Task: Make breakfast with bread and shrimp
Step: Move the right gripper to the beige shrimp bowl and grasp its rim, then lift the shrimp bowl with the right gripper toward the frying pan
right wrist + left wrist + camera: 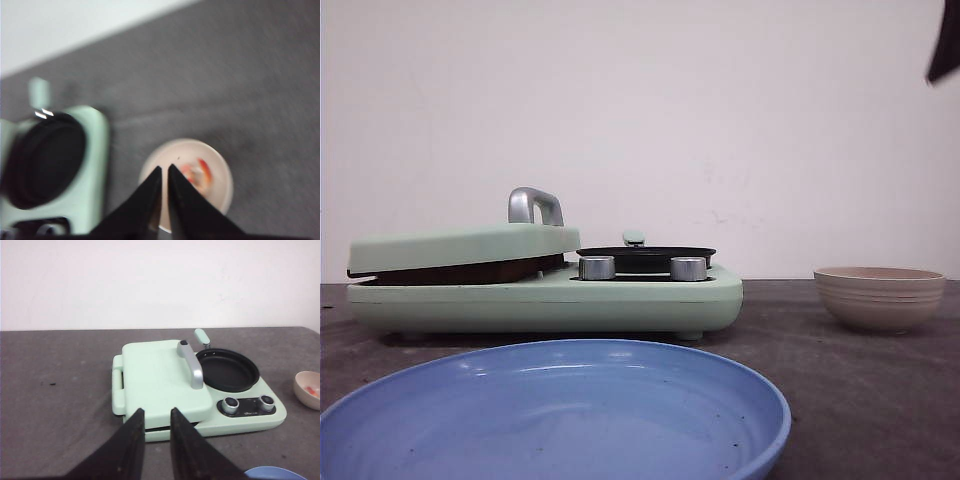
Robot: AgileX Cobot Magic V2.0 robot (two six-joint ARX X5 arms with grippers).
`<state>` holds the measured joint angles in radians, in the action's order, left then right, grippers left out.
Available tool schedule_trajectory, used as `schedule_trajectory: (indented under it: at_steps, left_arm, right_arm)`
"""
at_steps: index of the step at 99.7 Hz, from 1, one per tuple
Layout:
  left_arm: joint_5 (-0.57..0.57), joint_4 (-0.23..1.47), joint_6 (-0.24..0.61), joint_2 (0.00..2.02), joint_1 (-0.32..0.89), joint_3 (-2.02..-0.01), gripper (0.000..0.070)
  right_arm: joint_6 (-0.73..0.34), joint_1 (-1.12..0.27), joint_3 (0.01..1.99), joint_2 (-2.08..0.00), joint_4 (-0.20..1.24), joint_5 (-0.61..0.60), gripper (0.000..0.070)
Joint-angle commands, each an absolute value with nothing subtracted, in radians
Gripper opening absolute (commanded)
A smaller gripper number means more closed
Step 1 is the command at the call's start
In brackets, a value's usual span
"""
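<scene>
Two grippers are showing, each in its own wrist view. The right gripper (164,172) is hanging above the beige ribbed bowl (220,175) with its black fingers nearly together, only a thin slit between the tips, and nothing held. The shrimp (199,172), blurred orange-pink and white pieces, are lying inside that bowl, just beyond the fingertips. The left gripper (157,415) is standing slightly open, a narrow gap between its fingers, holding nothing, and is hovering over the near edge of the mint-green breakfast maker (165,385).

The worktop (840,380) is a dark grey, matte surface, backed by a plain white wall (640,100). The breakfast maker is sitting toward the worktop's left and middle, its hinged lid (460,245) lying down with a dark gap under it; what is beneath cannot be told. A small black pan (227,370) is resting on its right half, behind two metal knobs (597,267). The bowl is standing near the right edge, apart from the appliance, with bare worktop between them. A blue plate (550,420) is lying at the front edge.
</scene>
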<state>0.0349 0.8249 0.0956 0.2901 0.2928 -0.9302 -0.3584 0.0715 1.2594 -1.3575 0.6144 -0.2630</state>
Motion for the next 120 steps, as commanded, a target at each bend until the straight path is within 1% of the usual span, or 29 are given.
schedule_trajectory:
  at_steps: [1,2,3,4,7,12,24,37,52,70,77,91,96,99,114,117,120]
  left_arm:
    - [0.015,0.811,0.088,0.295,0.297,-0.941,0.001]
    - [0.015,0.811,0.088,0.295,0.297,-0.941,0.001]
    - [0.015,0.812,0.089,0.295,0.297,-0.941,0.001]
    - [0.015,0.812,0.089,0.295,0.297,-0.941,0.001]
    - [0.015,0.813,0.088,0.295,0.297,-0.941,0.001]
    - [0.015,0.815,0.088,0.295,0.297,-0.941,0.001]
    - [-0.002,0.815,0.099,0.295,0.297,-0.941,0.001]
    - [-0.034,0.815,0.099,0.295,0.297,-0.941,0.001]
    - [-0.035,0.815,0.101,0.295,0.297,-0.941,0.001]
    - [-0.035,0.816,0.118,0.295,0.297,-0.941,0.001]
    - [-0.035,0.817,0.118,0.295,0.297,-0.941,0.001]
    - [-0.035,0.82,0.118,0.295,0.297,-0.941,0.001]
    - [-0.035,0.822,0.118,0.295,0.297,-0.941,0.001]
    - [-0.035,0.822,0.118,0.295,0.297,-0.941,0.001]
    - [-0.035,0.822,0.118,0.295,0.297,-0.941,0.001]
    - [-0.035,0.822,0.118,0.295,0.297,-0.941,0.001]
    - [-0.035,0.822,0.118,0.295,0.297,-0.941,0.001]
  right_arm:
    - [-0.324,0.085,1.279,-1.434,0.663,-0.27,0.0222]
    - [-0.324,0.088,1.279,-1.448,0.672,-0.271,0.0258]
    - [-0.324,0.089,1.279,-1.453,0.676,-0.272,0.027]
    - [-0.324,0.091,1.279,-1.468,0.687,-0.274,0.03]
    - [-0.323,0.094,1.279,-1.499,0.705,-0.273,0.0347]
    - [-0.318,0.095,1.279,-1.542,0.723,-0.273,0.0377]
    - [-0.313,0.095,1.279,-1.639,0.723,-0.274,0.0377]
    - [-0.317,0.094,1.279,-1.714,0.673,-0.282,0.0374]
    - [-0.358,0.095,1.279,-1.789,0.632,-0.281,0.034]
    - [-0.397,0.102,1.279,-1.848,0.583,-0.281,0.0332]
    - [-0.418,0.102,1.279,-1.863,0.567,-0.281,0.0299]
    - [-0.424,0.102,1.279,-1.879,0.536,-0.281,0.0161]
    - [-0.435,0.102,1.279,-1.884,0.528,-0.284,0.0129]
    - [-0.44,0.102,1.279,-1.887,0.528,-0.285,0.0118]
    - [-0.445,0.102,1.279,-1.905,0.537,-0.288,0.0115]
    - [-0.445,0.102,1.279,-1.907,0.537,-0.288,0.0099]
    - [-0.445,0.102,1.279,-1.909,0.534,-0.29,0.0058]
